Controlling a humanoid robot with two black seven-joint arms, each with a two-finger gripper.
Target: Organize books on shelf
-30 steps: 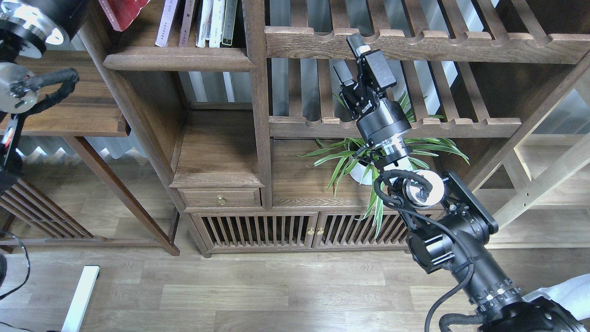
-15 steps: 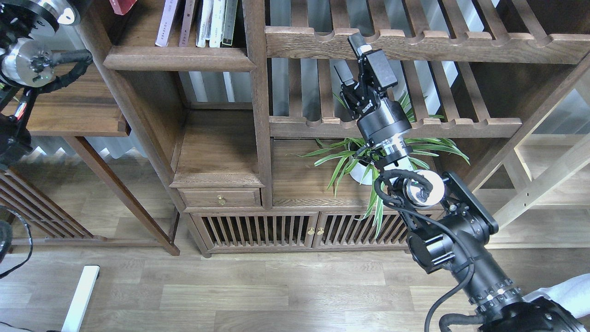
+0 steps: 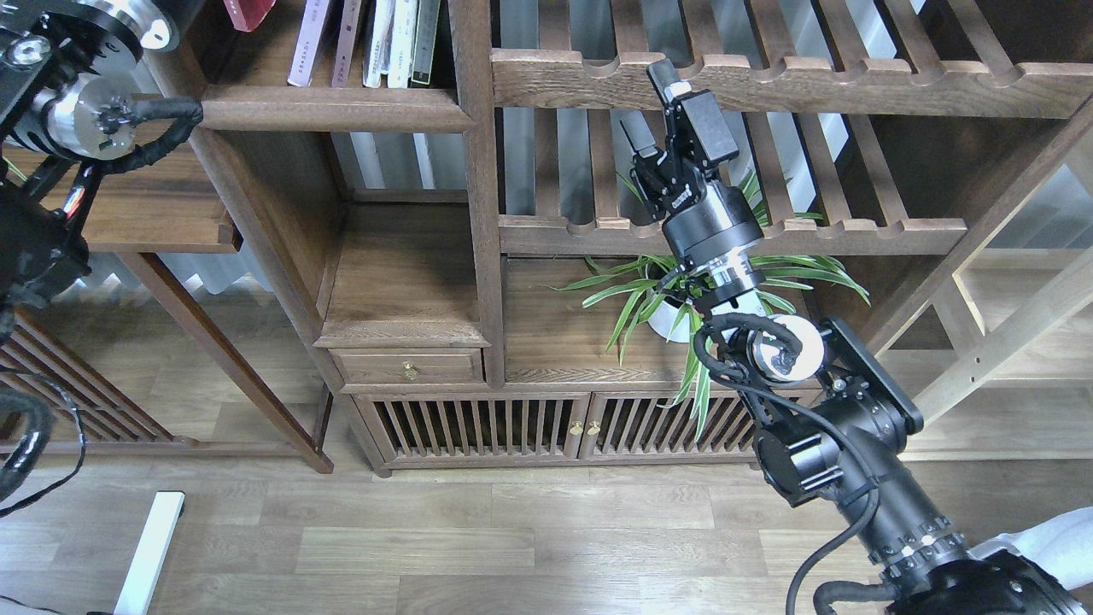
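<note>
Red book (image 3: 249,12) is moving right at the shelf (image 3: 333,109), its carrier unseen, suggesting placement is underway, while the right gripper (image 3: 647,107) is raised with fingers parted, empty.

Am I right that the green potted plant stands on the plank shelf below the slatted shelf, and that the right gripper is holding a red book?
Not quite: in the head view the right gripper holds no book, open in front of the slatted shelves. The potted plant does stand on the plank shelf below them.

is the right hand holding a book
No: the right hand is raised in front of the slatted wooden rail with nothing between its fingers, far from the upright books.
</note>
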